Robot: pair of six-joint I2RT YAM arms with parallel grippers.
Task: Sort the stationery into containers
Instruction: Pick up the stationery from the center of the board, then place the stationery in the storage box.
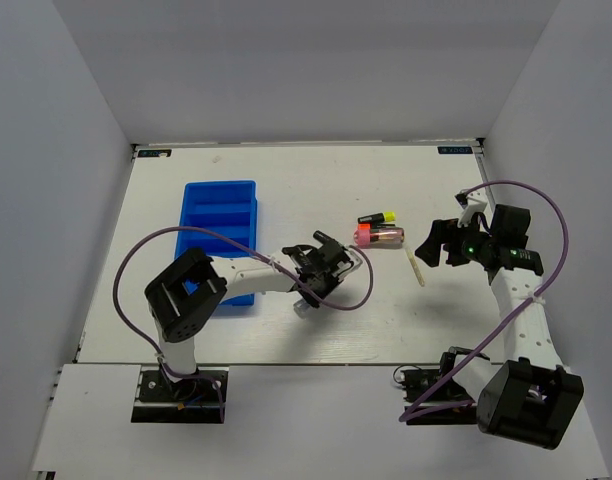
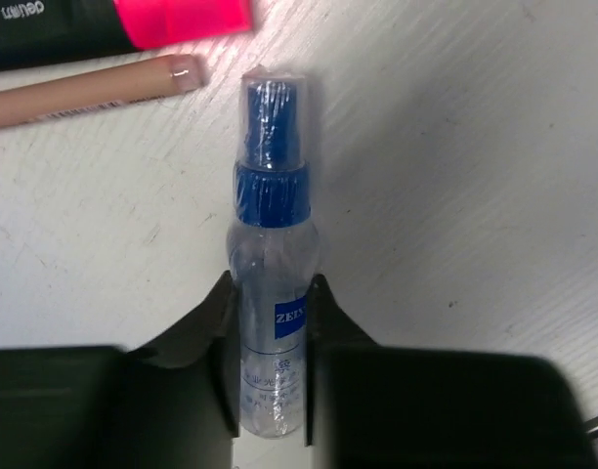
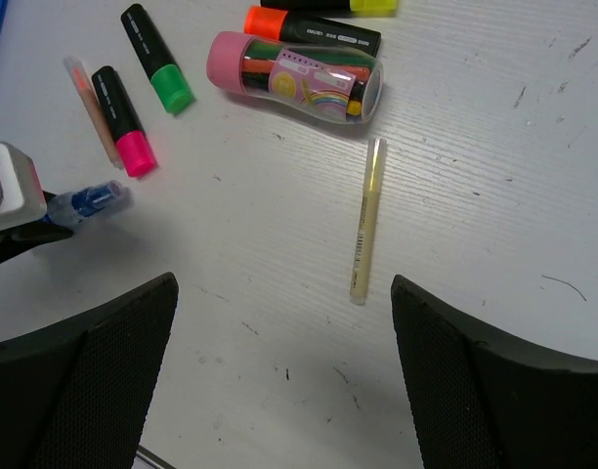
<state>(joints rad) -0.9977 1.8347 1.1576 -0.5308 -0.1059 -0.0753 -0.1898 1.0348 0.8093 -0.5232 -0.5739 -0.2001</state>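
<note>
My left gripper point(image 2: 270, 293) is shut on a clear-blue tube point(image 2: 270, 166) that lies low over the white table; it is right of the blue tray point(image 1: 221, 240) in the top view point(image 1: 311, 292). A pink-capped highlighter point(image 2: 172, 18) and a thin pink stick point(image 2: 84, 90) lie just beyond the tube. My right gripper point(image 3: 284, 332) is open and empty above the table, with a pale-yellow stick point(image 3: 365, 220) just ahead of it. A pink-orange tube point(image 3: 294, 76), a green-capped highlighter point(image 3: 154, 59), an orange-capped highlighter point(image 3: 314, 27) and a yellow-capped highlighter point(image 1: 378, 217) lie farther off.
White walls close in the table point(image 1: 286, 190) at the back and both sides. A purple cable point(image 1: 361, 285) loops beside the left gripper. The tray's compartments show nothing in them from above.
</note>
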